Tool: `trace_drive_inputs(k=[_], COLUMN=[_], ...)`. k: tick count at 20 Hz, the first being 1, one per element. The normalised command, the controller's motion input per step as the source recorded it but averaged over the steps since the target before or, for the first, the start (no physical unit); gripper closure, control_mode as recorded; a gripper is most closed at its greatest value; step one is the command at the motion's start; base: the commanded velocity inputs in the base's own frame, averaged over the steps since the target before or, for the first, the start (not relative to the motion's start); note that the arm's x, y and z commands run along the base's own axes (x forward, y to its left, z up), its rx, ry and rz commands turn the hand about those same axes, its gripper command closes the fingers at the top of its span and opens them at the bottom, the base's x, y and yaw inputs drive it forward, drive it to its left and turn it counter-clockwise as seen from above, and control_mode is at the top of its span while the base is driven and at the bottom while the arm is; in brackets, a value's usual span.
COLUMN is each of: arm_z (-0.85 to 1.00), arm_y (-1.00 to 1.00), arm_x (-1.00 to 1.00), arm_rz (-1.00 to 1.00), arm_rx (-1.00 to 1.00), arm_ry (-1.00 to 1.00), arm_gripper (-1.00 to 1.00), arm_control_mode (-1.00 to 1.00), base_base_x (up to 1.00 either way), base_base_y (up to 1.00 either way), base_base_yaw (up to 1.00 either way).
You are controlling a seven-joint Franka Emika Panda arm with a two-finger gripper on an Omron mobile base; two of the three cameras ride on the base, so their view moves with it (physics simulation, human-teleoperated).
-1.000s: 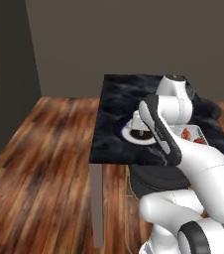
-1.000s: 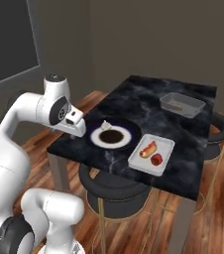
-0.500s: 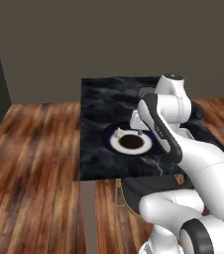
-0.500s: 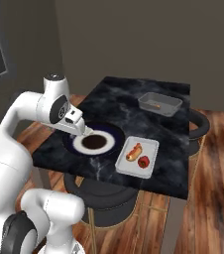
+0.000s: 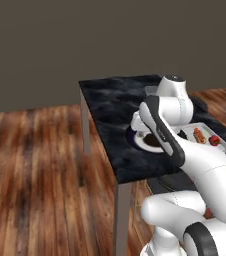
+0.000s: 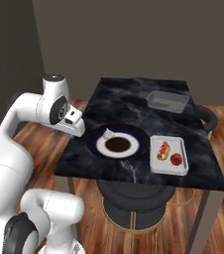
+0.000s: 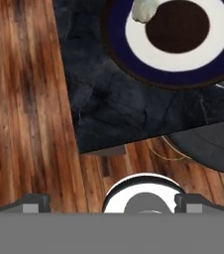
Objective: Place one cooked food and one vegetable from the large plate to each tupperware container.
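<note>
We are in a dim room with grey-brown walls and a plank wood floor, facing a black marbled desk (image 6: 134, 99) on thin legs.

Our end effector (image 7: 111, 201) stands with its two finger tips spread wide at the bottom corners of the hand view and nothing between them; it holds nothing. In the right base view the end effector (image 6: 75, 124) hangs at the desk's left edge, over the floor just outside it.

From there the large plate (image 6: 95, 140) lies just beside, on the desk's left half, near the front edge. In the hand view the plate (image 7: 116, 47) sits ahead of the tips and a little to the right, with the desk's corner between. On its white ring, at the far left side, rests a small pale lump of food (image 6: 108, 133); what kind it is we cannot tell.

Just beyond the plate, by the front right corner, the pale tray (image 6: 153, 161) already carries a browned piece (image 6: 163, 150) and a red vegetable (image 6: 176, 159). The darker clear tray (image 6: 167, 100) stands well apart near the far right corner, with a small orange-brown piece of food in it.

We judge the coming move turns on reaching forward over the edge to that pale lump, whose long axis is too small to read.
</note>
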Motion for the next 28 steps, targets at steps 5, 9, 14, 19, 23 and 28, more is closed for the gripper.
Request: trace_drive_inputs(k=[5,9,14,19,23,28], arm_z=[0.0,0.0,0.0,0.0,0.0,0.0], arm_y=[0.0,0.0,0.0,0.0,0.0,0.0], arm_x=[0.0,0.0,0.0,0.0,0.0,0.0], arm_rz=[0.0,0.0,0.0,0.0,0.0,0.0], arm_rx=[0.0,0.0,0.0,0.0,0.0,0.0], arm_ry=[0.0,0.0,0.0,0.0,0.0,0.0], arm_gripper=[-1.0,-1.0,-1.0,-1.0,-1.0,-1.0], arm_control_mode=[1.0,1.0,1.0,1.0,1.0,1.0], base_base_x=[0.02,0.43,0.5,0.21,0.33,0.15], base_base_y=[-0.51,-0.29,0.06,0.0,0.03,0.33], base_base_yaw=[-0.12,-0.22,-0.16,-0.14,-0.35,-0.21])
